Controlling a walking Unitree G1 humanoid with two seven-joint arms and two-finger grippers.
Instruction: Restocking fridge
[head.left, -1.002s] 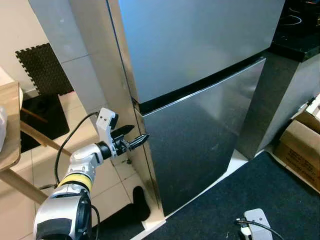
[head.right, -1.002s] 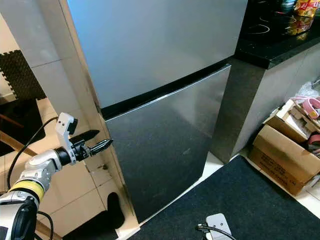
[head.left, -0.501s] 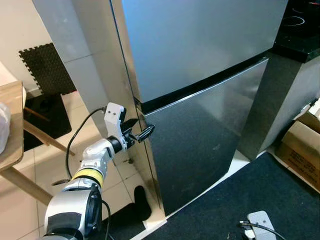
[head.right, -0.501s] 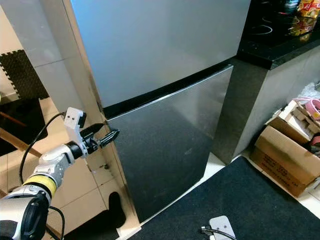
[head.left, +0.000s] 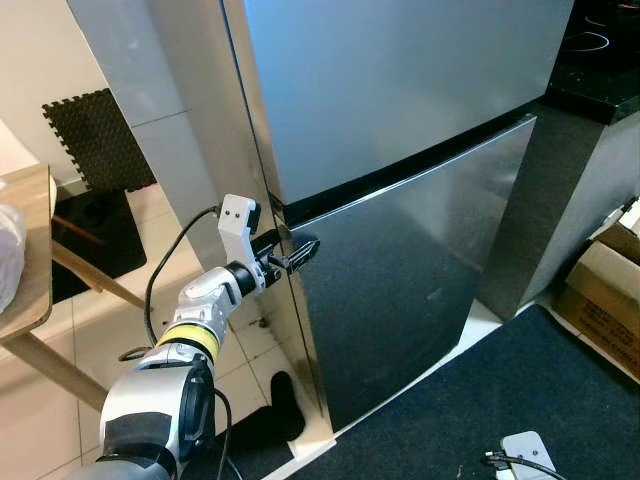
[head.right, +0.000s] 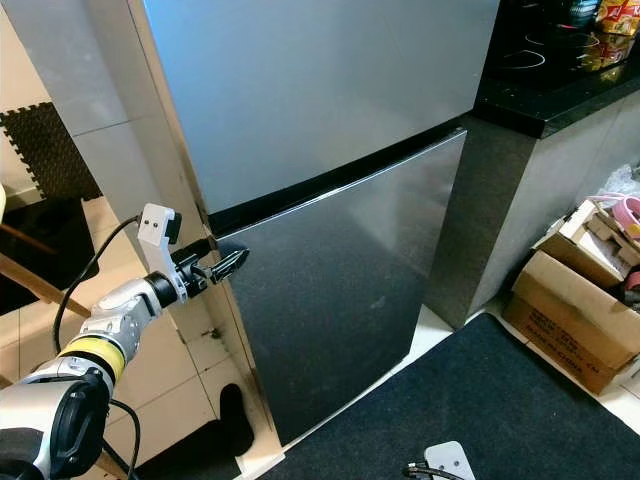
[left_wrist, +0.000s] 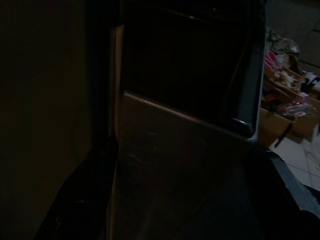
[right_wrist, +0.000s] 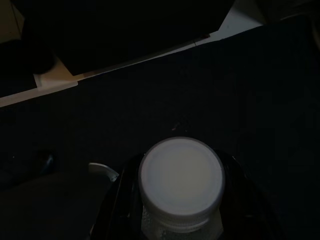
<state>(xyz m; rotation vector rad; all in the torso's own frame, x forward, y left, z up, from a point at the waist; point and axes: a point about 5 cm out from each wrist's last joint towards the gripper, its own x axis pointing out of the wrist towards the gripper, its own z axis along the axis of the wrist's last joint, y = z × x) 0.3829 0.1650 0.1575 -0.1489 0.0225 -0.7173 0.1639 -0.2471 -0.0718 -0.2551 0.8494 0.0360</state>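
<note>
- Left eye view: fridge (head.left: 400, 180) standing upright, both doors shut, grey upper door above a darker lower door, a black seam between them.
- Left tool (head.left: 303, 251) held out level at the lower door's left edge, just under the seam, fingertips at or touching the door corner; fingers open, wide apart.
- Left wrist view: dark, looking along the lower door's edge (left_wrist: 120, 165), with the pale side panel beside it.
- Right wrist view: right tool (right_wrist: 180, 220) clamped around a bottle with a white cap (right_wrist: 180, 176), seen from above, over a dark rug (right_wrist: 200, 90).
- Beige side panel (head.left: 240, 150) flush against the fridge's left flank, tiled wall (head.left: 130, 120) further left.
- Black-topped bench (head.right: 560, 70) to the fridge's right, snack packets (head.right: 605, 30) lying on it.
- Cardboard boxes (head.right: 575, 310) on the floor at far right, near the rug's edge.
- Wooden bench corner (head.left: 25, 260) at far left, a black foam mat (head.left: 95, 135) on the tiled floor behind it.
</note>
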